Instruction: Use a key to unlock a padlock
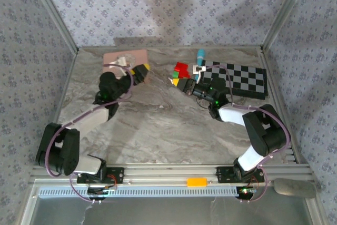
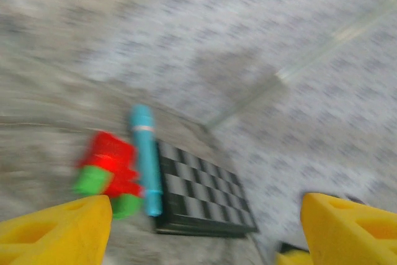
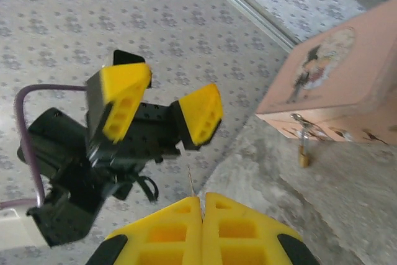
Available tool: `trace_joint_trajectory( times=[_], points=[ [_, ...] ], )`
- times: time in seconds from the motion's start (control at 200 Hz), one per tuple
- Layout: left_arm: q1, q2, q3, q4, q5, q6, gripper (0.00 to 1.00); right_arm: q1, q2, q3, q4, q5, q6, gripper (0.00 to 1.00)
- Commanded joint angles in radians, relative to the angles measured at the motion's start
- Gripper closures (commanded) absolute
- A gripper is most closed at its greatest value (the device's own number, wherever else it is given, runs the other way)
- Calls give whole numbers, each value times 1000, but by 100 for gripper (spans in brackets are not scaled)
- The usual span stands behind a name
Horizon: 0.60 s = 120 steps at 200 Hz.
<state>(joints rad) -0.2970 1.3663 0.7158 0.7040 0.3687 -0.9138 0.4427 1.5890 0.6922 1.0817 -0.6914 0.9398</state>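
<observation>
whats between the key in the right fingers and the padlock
Bare marbled tabletop; nothing lies between the key and the padlock, seen in the right wrist view.

At the back of the table (image 1: pixel 158 125) the box (image 1: pixel 125 59) lies left with the padlock (image 3: pixel 303 153) at its side, the blocks (image 1: pixel 180 71) in the middle, the pen (image 1: pixel 200 56) between them and the board (image 1: pixel 239 80) at right.

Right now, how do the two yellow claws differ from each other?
The left claw stands open, its tips well apart, while the right claw is shut tight. The left claw holds nothing; the right claw pinches the key, a thin silvery sliver poking out from between its tips. Both are yellow-tipped on black bodies.
</observation>
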Motion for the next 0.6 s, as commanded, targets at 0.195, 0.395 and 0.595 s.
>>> trace_joint_trajectory(
  times=[0.195, 0.395, 0.595],
  points=[
    [218, -63, 26, -644, -77, 227, 21, 43, -168, 72, -631, 184, -446, 100],
    [221, 21, 137, -849, -181, 436, 28, 111, -188, 172, -920, 318, -650, 100],
    [222, 196, 248, -897, -205, 589, 40, 124, -181, 190, -940, 319, -656, 100]
  ],
)
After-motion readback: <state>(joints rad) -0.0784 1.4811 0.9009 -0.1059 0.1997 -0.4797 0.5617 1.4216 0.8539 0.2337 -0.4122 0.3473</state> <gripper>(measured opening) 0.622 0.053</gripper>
